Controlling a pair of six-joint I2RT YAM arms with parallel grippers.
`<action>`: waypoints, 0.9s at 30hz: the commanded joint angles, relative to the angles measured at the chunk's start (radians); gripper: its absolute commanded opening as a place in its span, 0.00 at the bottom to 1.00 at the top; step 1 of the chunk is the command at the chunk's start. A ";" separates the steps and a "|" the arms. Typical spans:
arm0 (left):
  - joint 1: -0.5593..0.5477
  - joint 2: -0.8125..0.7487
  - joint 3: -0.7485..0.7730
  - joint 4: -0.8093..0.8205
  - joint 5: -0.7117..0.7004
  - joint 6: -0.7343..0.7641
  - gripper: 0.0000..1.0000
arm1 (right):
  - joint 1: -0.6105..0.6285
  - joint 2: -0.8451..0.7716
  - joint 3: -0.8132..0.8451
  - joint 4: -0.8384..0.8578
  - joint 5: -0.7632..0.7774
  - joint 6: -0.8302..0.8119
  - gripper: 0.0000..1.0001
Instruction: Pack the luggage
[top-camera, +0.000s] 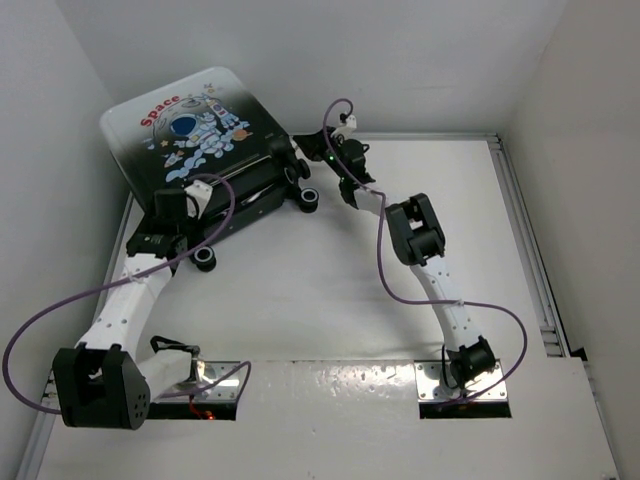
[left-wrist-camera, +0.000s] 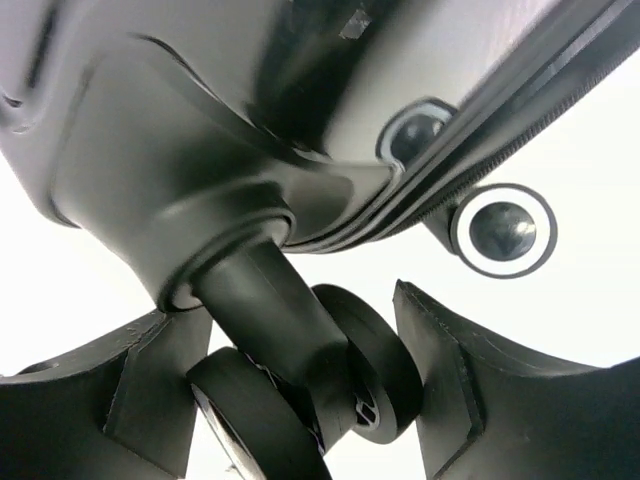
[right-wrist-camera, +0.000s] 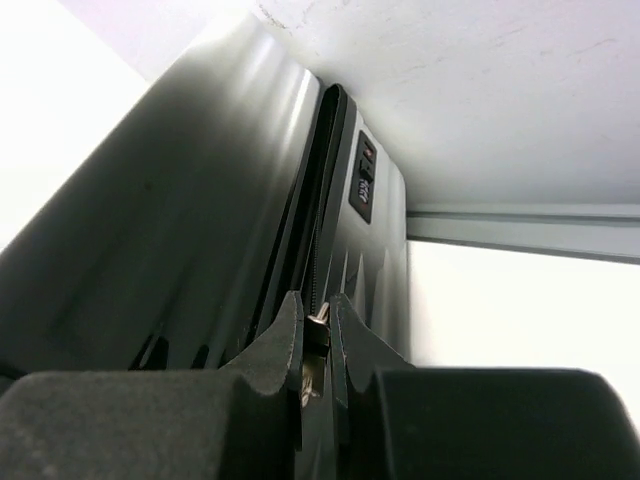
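The luggage (top-camera: 190, 120) is laid flat on the table (top-camera: 330, 300), print side up, with its near corner directly ahead of the left gripper (left-wrist-camera: 285, 310) and its side seam directly ahead of the right gripper (right-wrist-camera: 316, 305). The left gripper's jaws are spread, and 1 twin-wheel caster (left-wrist-camera: 370, 370) is positioned between the 2 fingers (left-wrist-camera: 150, 390). The caster stem rises from the gap into the dark shell above. Whether either pad is in contact with the wheels cannot be determined. A 2nd caster (left-wrist-camera: 500, 230) is seen beyond the right-hand finger, clear of it. The right gripper's jaws are closed on a small metal zip pull (right-wrist-camera: 317, 328), which is pinched between the 2 fingertips (right-wrist-camera: 290, 330). From this pinch point the zip seam (right-wrist-camera: 322, 180) runs straight away from the gripper along the shell. A lock panel (right-wrist-camera: 362, 185) is set just right of the seam, further ahead.
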 joint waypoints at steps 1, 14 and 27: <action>-0.025 0.018 -0.108 -0.128 0.307 0.113 0.00 | -0.080 -0.026 -0.076 -0.035 0.147 -0.153 0.00; -0.016 -0.149 0.037 -0.073 0.469 -0.062 1.00 | -0.182 -0.302 -0.444 -0.138 -0.079 -0.094 0.50; 0.027 -0.137 0.356 -0.002 0.264 -0.481 1.00 | -0.057 -0.101 -0.147 -0.420 -0.293 0.085 0.40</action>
